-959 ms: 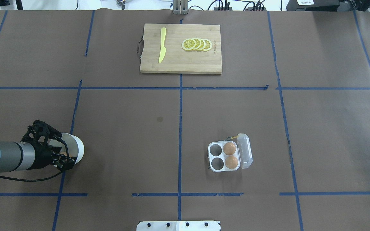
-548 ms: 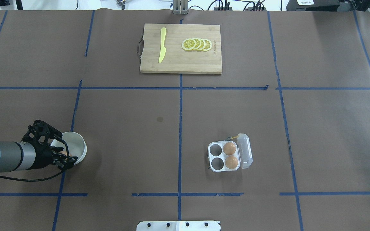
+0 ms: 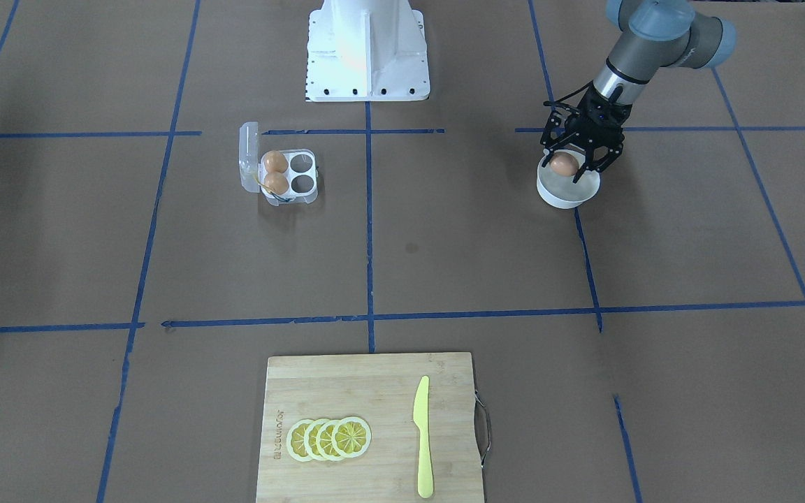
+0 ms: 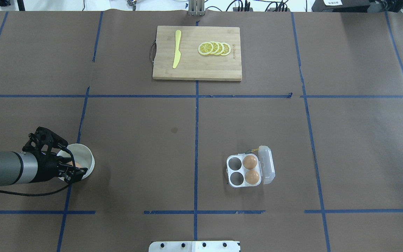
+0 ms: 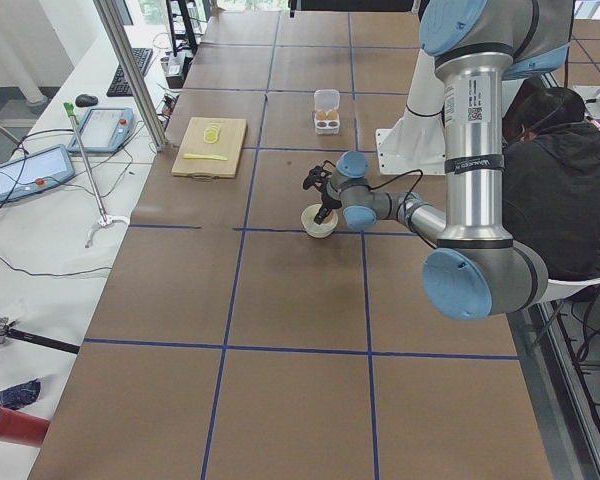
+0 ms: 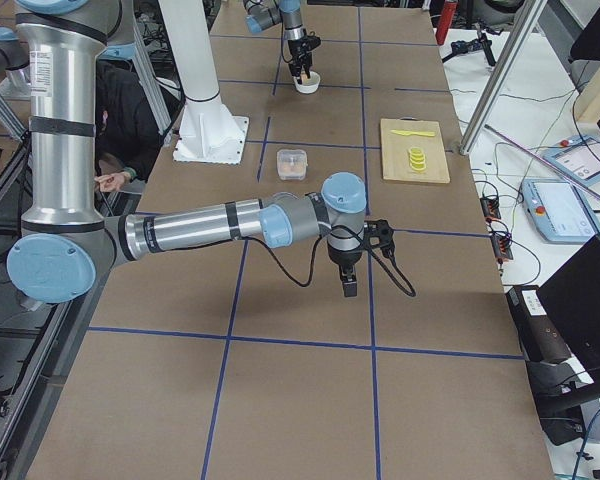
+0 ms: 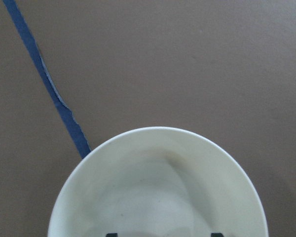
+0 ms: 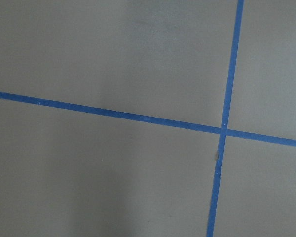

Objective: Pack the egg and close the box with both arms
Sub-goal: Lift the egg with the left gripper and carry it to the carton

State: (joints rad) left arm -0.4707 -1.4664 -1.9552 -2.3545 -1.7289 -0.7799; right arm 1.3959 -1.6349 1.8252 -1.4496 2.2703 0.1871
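Note:
My left gripper hangs over a round white bowl at the table's left and is shut on an orange-brown egg. In the overhead view the gripper covers the bowl's near side, and the egg barely shows. The left wrist view shows the bowl's bare inside and some of the table. The clear box stands open right of centre with its lid folded back. Two eggs fill its right cups and the left cups are empty. My right gripper shows only in the exterior right view, and it is open.
A wooden cutting board with a yellow knife and lemon slices lies at the far middle. Blue tape lines cross the brown table. The robot's white base stands at the near edge. A person sits beside the robot.
The white bowl went from tipped on its side to upright. My left gripper drew back slightly toward the left with the egg between its fingers. The box has not moved.

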